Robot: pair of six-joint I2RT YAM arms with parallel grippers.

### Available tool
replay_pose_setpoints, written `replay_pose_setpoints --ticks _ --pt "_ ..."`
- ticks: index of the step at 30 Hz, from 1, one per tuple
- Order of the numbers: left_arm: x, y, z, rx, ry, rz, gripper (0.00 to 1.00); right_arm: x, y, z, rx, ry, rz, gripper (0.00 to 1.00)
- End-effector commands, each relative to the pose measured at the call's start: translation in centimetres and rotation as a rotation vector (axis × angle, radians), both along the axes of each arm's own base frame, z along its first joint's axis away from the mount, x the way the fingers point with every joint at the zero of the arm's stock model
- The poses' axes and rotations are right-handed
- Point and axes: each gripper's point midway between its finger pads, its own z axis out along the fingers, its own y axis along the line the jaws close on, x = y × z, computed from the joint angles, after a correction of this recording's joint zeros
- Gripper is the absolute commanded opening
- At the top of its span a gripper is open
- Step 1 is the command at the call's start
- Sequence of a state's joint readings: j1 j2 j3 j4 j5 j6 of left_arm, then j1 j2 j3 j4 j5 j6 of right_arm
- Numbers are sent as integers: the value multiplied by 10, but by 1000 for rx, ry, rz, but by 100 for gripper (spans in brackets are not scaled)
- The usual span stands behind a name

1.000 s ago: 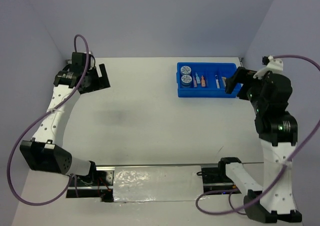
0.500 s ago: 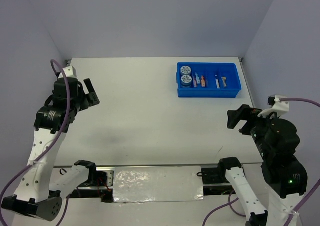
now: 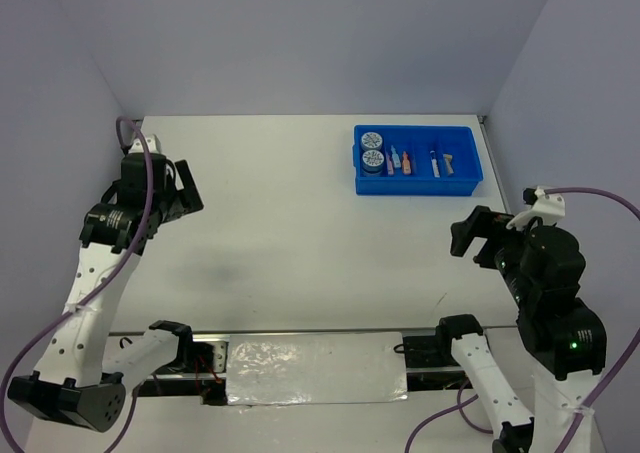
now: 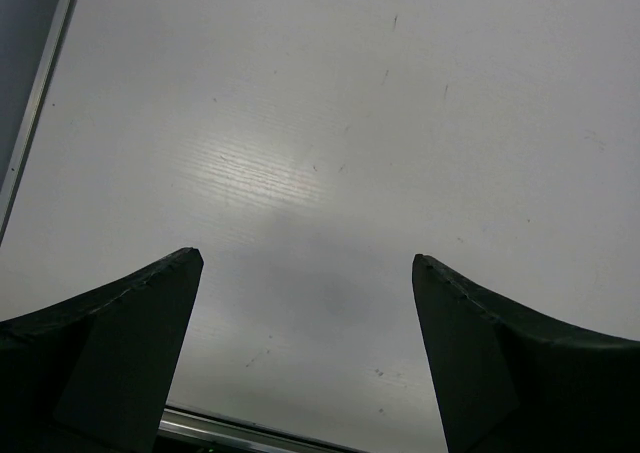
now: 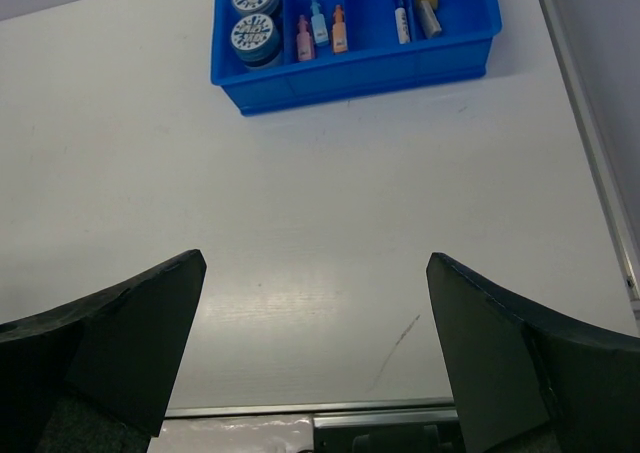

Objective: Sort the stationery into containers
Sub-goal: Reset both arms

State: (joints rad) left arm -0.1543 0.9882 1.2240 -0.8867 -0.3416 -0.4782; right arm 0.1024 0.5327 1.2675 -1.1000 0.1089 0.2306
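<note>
We find a white tabletop [image 3: 300, 233] enclosed by pale lilac walls, with the blue tray [image 5: 350, 78] at its far right corner. It holds two patterned rolls [image 5: 249, 31] at its left end, then pink, light-blue and orange bars [image 5: 304, 41], then the marker [image 5: 400, 18] and a beige piece [image 5: 428, 13]. The left gripper [image 4: 305, 263] hangs near the left edge and the right gripper [image 5: 315, 258] near the right edge, well apart from the tray, both with jaws spread and nothing between them.
</note>
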Motion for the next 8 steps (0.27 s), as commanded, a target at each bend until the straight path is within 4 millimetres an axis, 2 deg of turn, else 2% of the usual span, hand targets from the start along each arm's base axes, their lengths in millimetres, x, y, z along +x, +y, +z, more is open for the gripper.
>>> replay_pose_setpoints --ticks 1,8 --pt "8 1 17 -1 -59 19 99 13 1 5 -4 -23 2 100" --pt "11 3 17 10 -56 30 99 21 1 -1 1 -13 -10 100"
